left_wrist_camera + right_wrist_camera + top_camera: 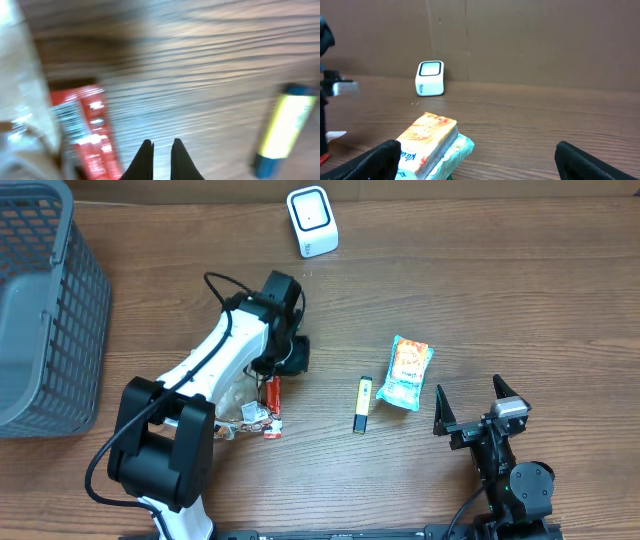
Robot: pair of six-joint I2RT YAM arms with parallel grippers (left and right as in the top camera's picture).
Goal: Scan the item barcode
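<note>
Materials and finishes, desk lot
Desk (520, 290): wood-grain, smooth, low sheen. Basket (88, 300): grey moulded plastic mesh, matt. Scanner (312, 221): white plastic, glossy. Red packet (92, 130): shiny printed film. Tissue pack (408, 373): soft, glossy plastic wrap. Yellow tube (363, 402): smooth plastic. Back wall (530, 40): matt brown cardboard.

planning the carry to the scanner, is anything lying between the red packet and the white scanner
Nothing on the table does: bare wood runs from the red packet to the white scanner. Only the left gripper, jaws shut, hangs over that line. The yellow marker and tissue pack lie off to the right.
</note>
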